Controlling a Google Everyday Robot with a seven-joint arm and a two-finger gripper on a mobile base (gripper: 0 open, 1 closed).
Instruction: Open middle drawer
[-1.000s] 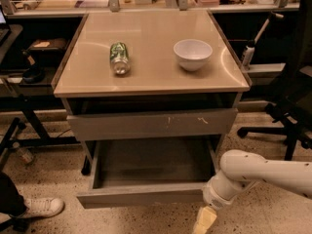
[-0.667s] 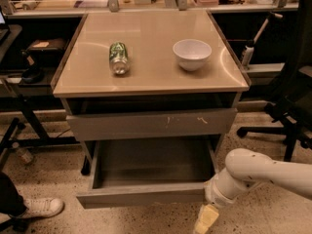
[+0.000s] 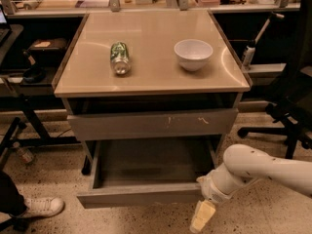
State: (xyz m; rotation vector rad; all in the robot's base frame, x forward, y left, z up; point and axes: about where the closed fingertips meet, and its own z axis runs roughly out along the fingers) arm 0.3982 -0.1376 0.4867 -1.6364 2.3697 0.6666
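Observation:
The middle drawer (image 3: 141,197) is pulled far out of the cabinet, its plain grey front low in the view and its grey tray interior (image 3: 151,162) showing bare. My gripper (image 3: 202,216) hangs at the end of the white arm (image 3: 258,169), in front of the right end of the drawer's front panel, close to the floor. Above the open drawer sits the taller drawer front with pale scratch marks (image 3: 151,123), standing slightly out from the cabinet.
On the beige cabinet top (image 3: 151,79) lie a green can (image 3: 120,57) on its side and a white bowl (image 3: 193,53). A black office chair (image 3: 292,101) stands at the right. A person's white shoe (image 3: 41,206) and black stands are at the left.
The white arm has shifted very slightly to the left. The gripper stays by the drawer's right front corner, and the drawer has not visibly moved.

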